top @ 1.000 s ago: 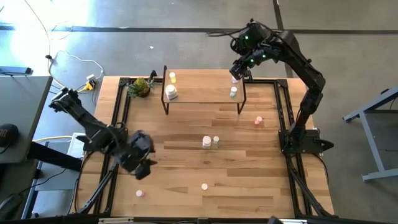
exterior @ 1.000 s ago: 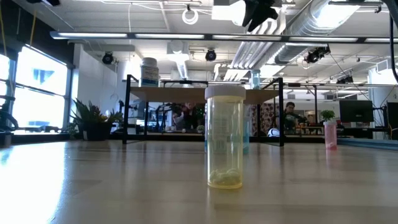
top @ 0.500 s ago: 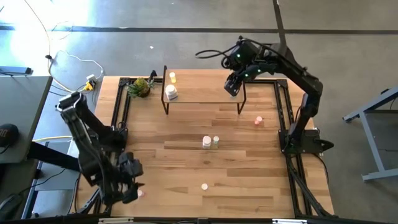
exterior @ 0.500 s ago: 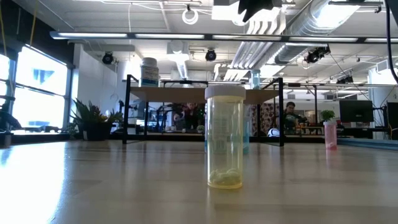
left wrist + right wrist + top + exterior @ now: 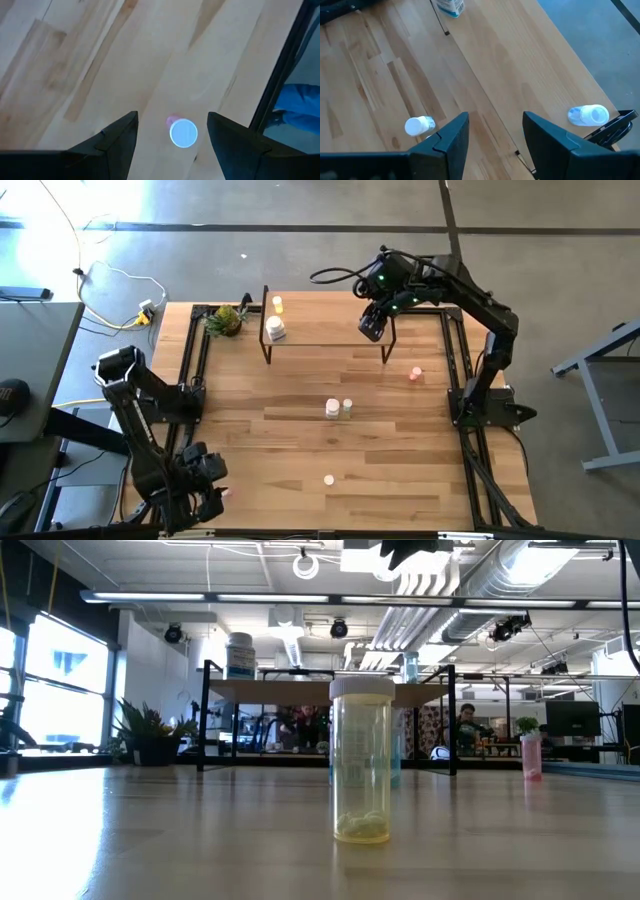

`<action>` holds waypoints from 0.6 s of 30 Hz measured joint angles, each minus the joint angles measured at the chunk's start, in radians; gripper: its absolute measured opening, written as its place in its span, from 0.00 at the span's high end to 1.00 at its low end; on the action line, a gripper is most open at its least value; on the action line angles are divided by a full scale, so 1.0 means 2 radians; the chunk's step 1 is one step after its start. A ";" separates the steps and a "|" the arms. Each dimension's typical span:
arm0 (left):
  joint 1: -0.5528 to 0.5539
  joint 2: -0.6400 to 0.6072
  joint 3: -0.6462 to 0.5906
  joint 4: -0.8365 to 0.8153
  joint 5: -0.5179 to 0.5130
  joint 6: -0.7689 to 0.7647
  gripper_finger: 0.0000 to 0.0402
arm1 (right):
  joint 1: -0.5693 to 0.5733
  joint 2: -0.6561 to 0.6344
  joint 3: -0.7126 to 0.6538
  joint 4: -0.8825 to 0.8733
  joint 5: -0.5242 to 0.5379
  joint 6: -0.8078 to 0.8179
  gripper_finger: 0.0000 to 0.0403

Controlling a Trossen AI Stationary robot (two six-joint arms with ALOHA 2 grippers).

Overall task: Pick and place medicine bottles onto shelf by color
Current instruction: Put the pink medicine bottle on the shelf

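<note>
The left gripper (image 5: 205, 498) hangs over the table's near left corner, its fingers (image 5: 117, 137) spread apart and holding nothing. Seen through the left wrist view, a pink bottle (image 5: 182, 132) with a white cap stands upright on the table (image 5: 300, 390) between the two fingers, below them, untouched.

The right gripper (image 5: 371, 326) hovers above the right end of the shelf (image 5: 320, 330), fingers (image 5: 451, 135) parted and empty. A pale greenish bottle (image 5: 589, 115) sits on the shelf board close beside it, and a larger white bottle (image 5: 275, 330) and a yellow bottle (image 5: 277, 304) stand at the shelf's left end. On the table below, a white-capped bottle (image 5: 419, 125) stands well clear of that gripper.
</note>
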 joint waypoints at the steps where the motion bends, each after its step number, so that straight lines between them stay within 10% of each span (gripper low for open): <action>1: -0.003 0.004 0.000 0.001 0.000 -0.008 0.43 | 0.000 0.000 0.000 0.000 0.000 0.000 0.56; 18: -0.025 0.092 0.000 0.038 0.004 -0.098 0.43 | 0.000 0.000 0.000 0.000 0.000 0.001 0.56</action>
